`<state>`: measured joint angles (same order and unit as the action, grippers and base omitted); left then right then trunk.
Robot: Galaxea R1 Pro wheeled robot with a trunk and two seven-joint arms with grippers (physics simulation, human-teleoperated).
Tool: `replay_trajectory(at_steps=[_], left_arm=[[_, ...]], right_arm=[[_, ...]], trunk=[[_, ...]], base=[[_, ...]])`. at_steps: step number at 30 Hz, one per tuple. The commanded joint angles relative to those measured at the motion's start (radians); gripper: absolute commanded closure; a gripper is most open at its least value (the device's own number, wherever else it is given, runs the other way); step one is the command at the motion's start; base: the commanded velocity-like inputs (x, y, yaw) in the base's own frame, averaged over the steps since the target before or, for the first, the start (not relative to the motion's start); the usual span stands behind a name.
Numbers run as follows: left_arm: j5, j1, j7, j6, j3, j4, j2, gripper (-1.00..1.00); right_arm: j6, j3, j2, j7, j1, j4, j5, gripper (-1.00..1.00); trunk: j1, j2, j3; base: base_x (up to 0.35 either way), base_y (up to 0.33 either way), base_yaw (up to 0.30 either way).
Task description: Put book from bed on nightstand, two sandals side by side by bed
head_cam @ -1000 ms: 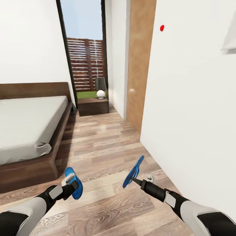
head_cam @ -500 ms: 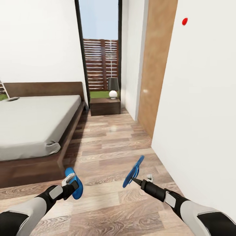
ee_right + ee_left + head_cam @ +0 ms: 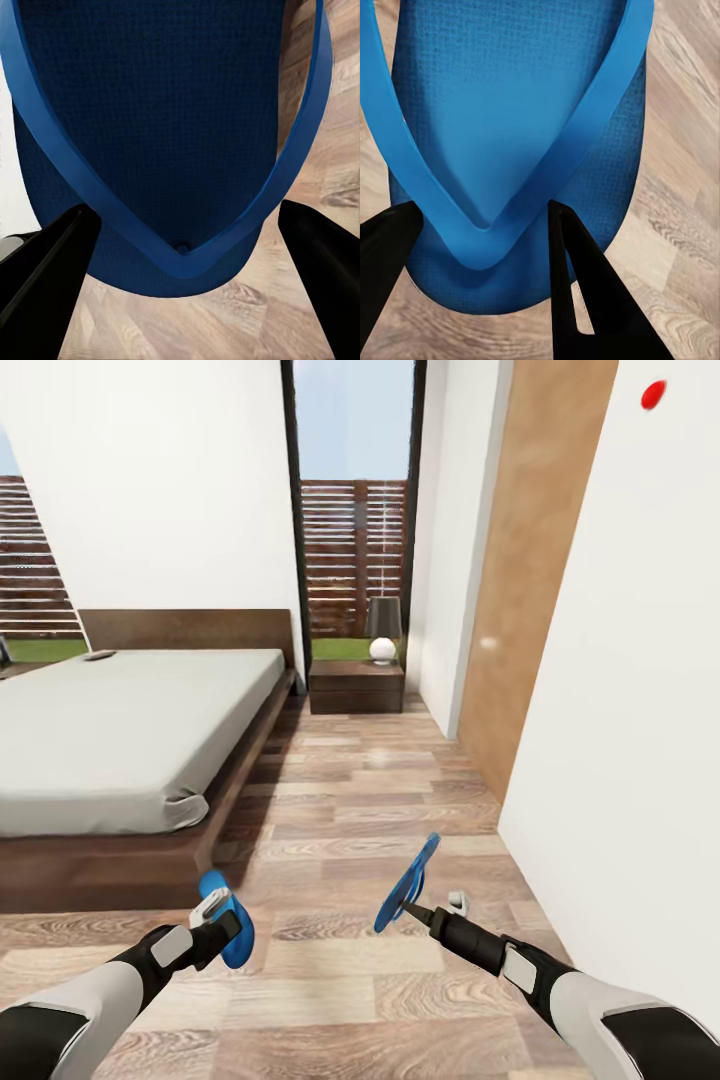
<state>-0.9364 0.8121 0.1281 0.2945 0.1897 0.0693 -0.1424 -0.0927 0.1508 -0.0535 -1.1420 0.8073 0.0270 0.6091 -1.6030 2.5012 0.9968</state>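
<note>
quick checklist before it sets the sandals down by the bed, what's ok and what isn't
1. Left hand holds a blue sandal: ok.
2. Right hand holds the other sandal: ok, tilted on edge.
3. Grip firmness: cannot tell; in the wrist views the fingers sit astride each strap.
4. Wood-plank floor beside the bed free for both: ok.
5. Sandals placed side by side: not ok, both in the air.
6. Book on the bed: cannot tell; a small dark item lies by the headboard.

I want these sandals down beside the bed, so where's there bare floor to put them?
Open wood floor runs between the bed frame and the white wall, up to the nightstand. The strip along the bed frame looks free. It is tightest near the nightstand, whose top carries a lamp.
</note>
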Motion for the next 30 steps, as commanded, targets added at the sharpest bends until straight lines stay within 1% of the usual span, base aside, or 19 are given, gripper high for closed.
replay_trajectory(at_steps=[1,23,26,30], left_arm=[[-0.009,0.001,0.002,0.003,0.008,0.0,0.0,1.0],[-0.009,0.001,0.001,0.003,0.008,0.0,0.0,1.0],[-0.009,0.001,0.001,0.003,0.008,0.0,0.0,1.0],[-0.009,0.001,0.002,0.003,0.008,0.0,0.0,1.0]], right_arm=[[-0.01,0.003,0.0,-0.005,0.001,0.002,0.011,1.0],[-0.01,0.003,0.0,-0.008,0.001,0.002,0.012,1.0],[-0.01,0.002,0.0,-0.008,0.001,0.002,0.012,1.0],[-0.01,0.001,0.0,-0.008,0.001,0.002,0.012,1.0]], trunk=[[0.0,0.0,0.001],[0.0,0.0,0.001],[0.0,0.0,0.001],[0.0,0.0,0.001]], base=[[0.217,-0.154,0.265],[0.214,-0.158,0.26],[0.212,-0.179,0.169],[0.212,-0.18,0.049]])
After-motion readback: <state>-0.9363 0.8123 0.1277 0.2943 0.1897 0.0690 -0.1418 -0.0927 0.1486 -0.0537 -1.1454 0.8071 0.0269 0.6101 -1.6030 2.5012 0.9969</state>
